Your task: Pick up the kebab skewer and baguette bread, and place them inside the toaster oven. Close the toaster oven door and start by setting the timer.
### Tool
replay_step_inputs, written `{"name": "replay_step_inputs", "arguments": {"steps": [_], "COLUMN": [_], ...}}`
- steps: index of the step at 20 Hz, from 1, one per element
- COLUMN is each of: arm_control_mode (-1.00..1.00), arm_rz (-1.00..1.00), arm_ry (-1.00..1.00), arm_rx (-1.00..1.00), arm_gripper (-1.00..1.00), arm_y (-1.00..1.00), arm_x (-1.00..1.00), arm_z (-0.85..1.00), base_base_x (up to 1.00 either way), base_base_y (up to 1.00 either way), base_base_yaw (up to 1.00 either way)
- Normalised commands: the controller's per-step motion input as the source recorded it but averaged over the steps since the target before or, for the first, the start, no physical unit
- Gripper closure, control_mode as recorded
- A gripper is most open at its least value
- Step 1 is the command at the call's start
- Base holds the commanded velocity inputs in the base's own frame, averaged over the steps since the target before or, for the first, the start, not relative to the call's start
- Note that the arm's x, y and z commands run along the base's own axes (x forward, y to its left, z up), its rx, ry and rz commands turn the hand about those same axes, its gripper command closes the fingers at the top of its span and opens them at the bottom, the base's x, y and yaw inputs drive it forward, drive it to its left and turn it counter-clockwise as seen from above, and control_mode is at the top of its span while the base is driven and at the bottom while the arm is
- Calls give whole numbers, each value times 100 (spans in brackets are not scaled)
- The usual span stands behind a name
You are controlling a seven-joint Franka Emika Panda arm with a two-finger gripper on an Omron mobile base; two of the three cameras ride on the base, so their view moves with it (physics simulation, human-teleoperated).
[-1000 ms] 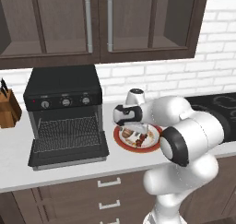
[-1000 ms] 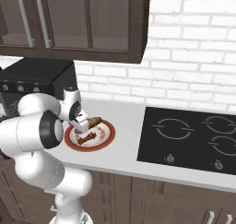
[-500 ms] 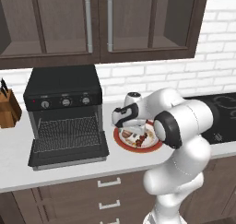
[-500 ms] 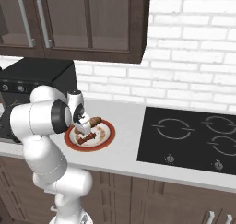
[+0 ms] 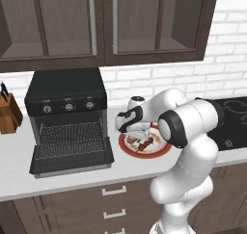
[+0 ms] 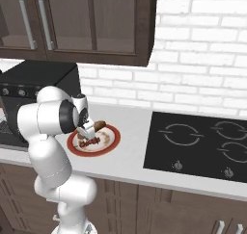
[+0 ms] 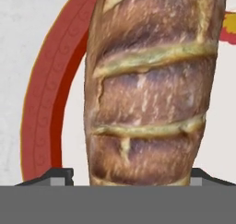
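A knife block stands at the far left of the white counter, beside the black toaster oven, whose toaster oven door lies folded down flat, baring the wire rack. To the oven's right sits a red-rimmed plate, and over it the white arm folds sharply at the elbow, doubling back so the hand points down at the plate's far side. The gripper hangs low over the baguette bread; seen from the hand, the loaf runs lengthwise between the two finger tips, which stand apart on either side of it. Whether they touch the crust cannot be told. The kebab skewer lies on the plate just in front of the gripper. From the right-hand side, the loaf's brown end pokes out past the hand. A black cooktop lies further right.
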Motion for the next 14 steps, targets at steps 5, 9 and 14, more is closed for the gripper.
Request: {"name": "replay_step_inputs", "arguments": {"steps": [5, 9, 14], "arm_control_mode": [-100, -100, -100], "arm_rz": [-3, -3, 1], "arm_ry": [0, 1, 1], "arm_rx": [1, 1, 12], "arm_gripper": [100, 100, 100], "arm_y": [1, 0, 0], "arm_x": [0, -1, -24], "arm_z": [-15, -16, 44], "base_base_x": [0, 0, 0], "base_base_y": [0, 0, 0], "base_base_yaw": [0, 0, 0]}}
